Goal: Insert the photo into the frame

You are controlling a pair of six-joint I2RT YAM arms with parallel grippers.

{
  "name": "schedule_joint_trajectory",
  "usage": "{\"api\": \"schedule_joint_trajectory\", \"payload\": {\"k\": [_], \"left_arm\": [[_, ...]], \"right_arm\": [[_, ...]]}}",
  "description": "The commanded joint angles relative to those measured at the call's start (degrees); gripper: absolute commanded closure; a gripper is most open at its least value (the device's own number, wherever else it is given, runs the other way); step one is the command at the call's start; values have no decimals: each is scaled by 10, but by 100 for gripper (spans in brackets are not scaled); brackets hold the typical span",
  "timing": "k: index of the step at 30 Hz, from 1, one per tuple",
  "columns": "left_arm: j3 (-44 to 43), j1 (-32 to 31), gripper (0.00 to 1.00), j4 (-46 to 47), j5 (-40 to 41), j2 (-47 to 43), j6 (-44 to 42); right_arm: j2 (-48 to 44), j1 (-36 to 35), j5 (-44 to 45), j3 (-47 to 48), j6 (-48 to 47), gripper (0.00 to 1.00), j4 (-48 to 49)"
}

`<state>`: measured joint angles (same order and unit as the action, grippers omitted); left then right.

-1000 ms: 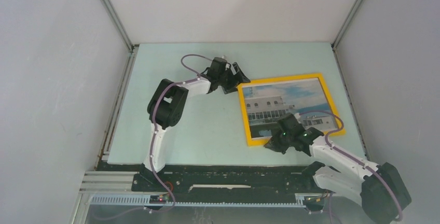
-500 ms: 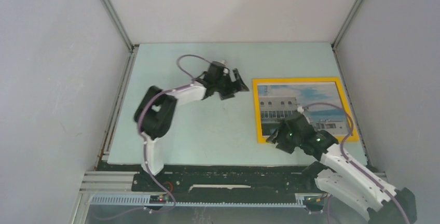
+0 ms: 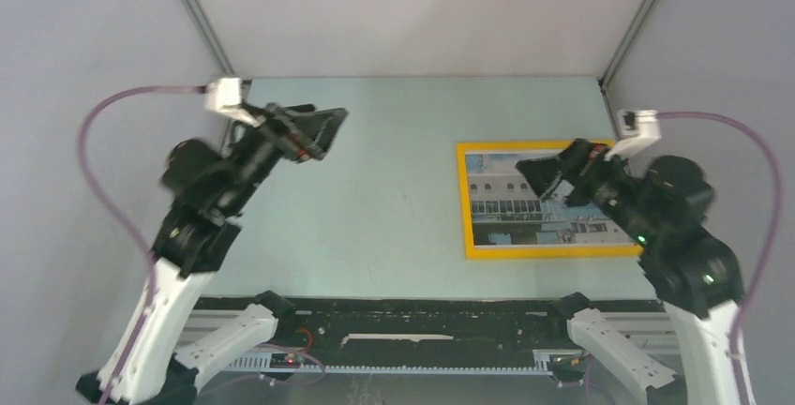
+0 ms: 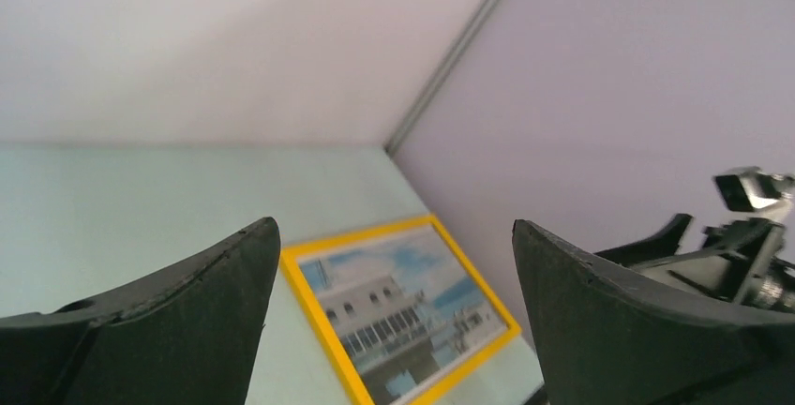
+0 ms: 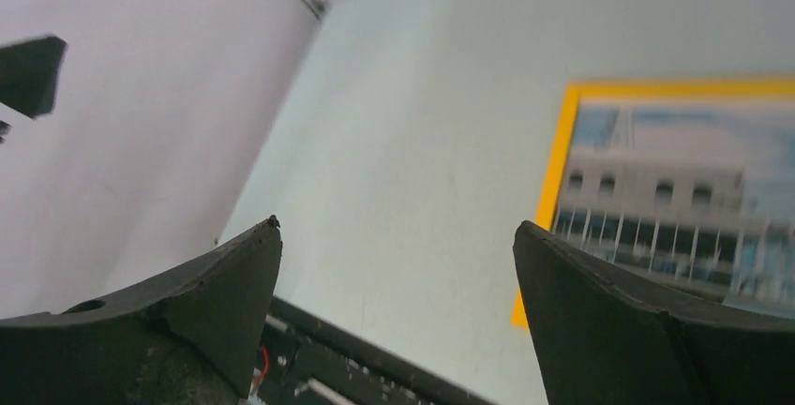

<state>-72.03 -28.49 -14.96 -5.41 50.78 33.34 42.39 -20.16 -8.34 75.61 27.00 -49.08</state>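
The orange-yellow frame (image 3: 462, 201) lies flat on the right half of the pale green table. The photo (image 3: 506, 203), a white building under blue sky, sits inside its rails. My right gripper (image 3: 534, 182) hangs open in the air above the frame's top right part and hides that part from above; it holds nothing. My left gripper (image 3: 333, 133) is raised high over the table's left side, open and empty. In the left wrist view the frame (image 4: 314, 316) and photo (image 4: 398, 316) show between the fingers, far below. The right wrist view shows the frame's left rail (image 5: 555, 166) and the photo (image 5: 675, 189).
White walls with metal corner posts (image 3: 197, 16) close in the table on three sides. The black base rail (image 3: 412, 316) runs along the near edge. The right arm (image 4: 741, 236) shows at the edge of the left wrist view.
The right gripper has opened and let go of the frame's lower edge. Both arms have risen off the table and swung outward. The frame slid right and squared up before that.
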Motion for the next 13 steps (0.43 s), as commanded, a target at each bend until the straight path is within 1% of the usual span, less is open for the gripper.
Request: {"api": "schedule_joint_trajectory", "payload": {"k": [1, 4, 6, 10, 13], "left_arm": [[-49, 1, 0, -96, 87, -78, -77], [-60, 2, 0, -98, 119, -135, -90], [-61, 1, 0, -91, 127, -158, -93], [-63, 1, 0, -86, 132, -177, -100], [-62, 2, 0, -92, 135, -179, -103]], "right_arm": [[-23, 2, 9, 107, -80, 0, -32], [-42, 2, 25, 141, -85, 0, -26], [-63, 2, 37, 141, -79, 0, -10], [-107, 2, 47, 115, -76, 0, 25], [-124, 2, 65, 102, -77, 0, 32]]}}
